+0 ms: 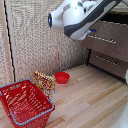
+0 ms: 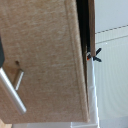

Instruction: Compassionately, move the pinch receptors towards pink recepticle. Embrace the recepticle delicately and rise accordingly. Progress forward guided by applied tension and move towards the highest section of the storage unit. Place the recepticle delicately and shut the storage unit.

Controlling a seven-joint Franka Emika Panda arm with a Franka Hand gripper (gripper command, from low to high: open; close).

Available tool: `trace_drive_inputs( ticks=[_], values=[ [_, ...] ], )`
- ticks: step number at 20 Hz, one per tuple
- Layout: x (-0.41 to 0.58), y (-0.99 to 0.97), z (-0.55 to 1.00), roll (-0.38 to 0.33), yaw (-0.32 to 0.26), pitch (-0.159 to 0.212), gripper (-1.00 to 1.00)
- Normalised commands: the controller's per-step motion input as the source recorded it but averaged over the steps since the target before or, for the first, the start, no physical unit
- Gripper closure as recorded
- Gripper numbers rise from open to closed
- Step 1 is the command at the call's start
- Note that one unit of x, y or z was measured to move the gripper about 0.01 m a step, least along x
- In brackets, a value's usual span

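Brown wood of the top drawer (image 2: 45, 60) fills about two thirds of my wrist view. Its silver bar handle (image 2: 12, 92) runs close by, and a dark slit shows along 1 edge of the front where it stands off the carcass. From the exterior view, my arm (image 1: 75, 17) reaches high across to the dresser (image 1: 112, 50) on the exterior view's right. That top drawer juts out a little further than the lower drawer (image 1: 107, 62) beneath it, so I judge it not yet fully shut. My jaws show in neither picture, so I cannot tell whether they are apart, together or clamped on anything. The pink mug is also nowhere to be seen. It is not on the wooden floor (image 1: 90, 100), and whether it already sits inside the drawer is hidden from me. Down on the near left of the exterior view stands the red wire basket (image 1: 22, 102), with a snack packet (image 1: 44, 80) just beside it and the red bowl (image 1: 62, 77) a little further off. All 3 are well apart from my work. I take the step in hand to be reaching for the drawer's handle. The next move is down along the front to the handle, with the gripper open.
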Motion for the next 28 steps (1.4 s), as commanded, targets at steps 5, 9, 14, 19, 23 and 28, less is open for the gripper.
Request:
trace_drive_inputs(
  ticks=[5,9,14,19,23,28],
  values=[
    [0.000,0.10,-0.03,-0.055,0.101,0.009,-1.00],
    [0.000,-0.16,0.11,-0.011,0.072,0.073,-1.00],
    [-0.003,-0.54,0.04,0.008,0.085,0.059,-1.00],
    [0.000,-0.62,0.00,0.027,0.125,0.031,-1.00],
    [0.000,-0.55,-0.08,0.021,0.161,0.020,-1.00],
    [0.000,-0.50,-0.05,0.000,0.175,0.045,1.00]
  ],
)
